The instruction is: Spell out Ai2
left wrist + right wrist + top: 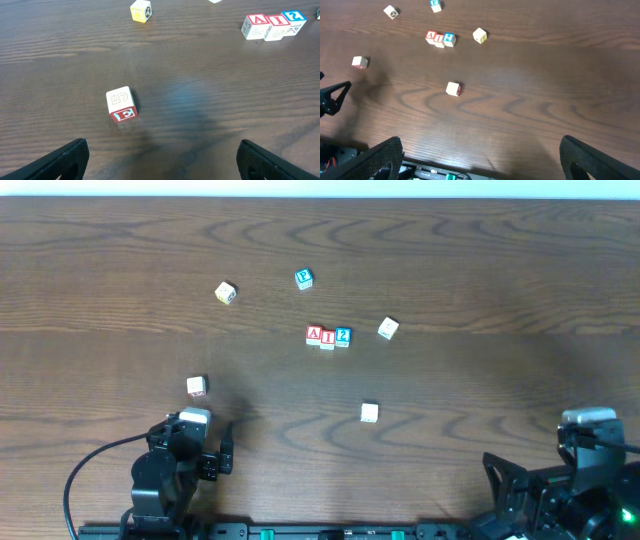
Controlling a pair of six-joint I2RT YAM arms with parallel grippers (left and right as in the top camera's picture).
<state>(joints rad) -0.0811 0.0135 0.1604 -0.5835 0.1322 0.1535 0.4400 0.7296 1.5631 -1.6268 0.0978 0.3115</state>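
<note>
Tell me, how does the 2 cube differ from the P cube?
The 2 cube sits at the end of a row, right against the I cube; the P cube stands alone, with nothing touching it. The 2 cube lines up squarely with its row; the P cube looks slightly turned. Both seem the same size and show a blue mark on top.

Red A (314, 334), red I (328, 336), blue 2 (343, 335): white-edged cubes touching in a row, far ahead-right of left gripper (162, 152), ahead-left of right gripper (480, 150).
</note>
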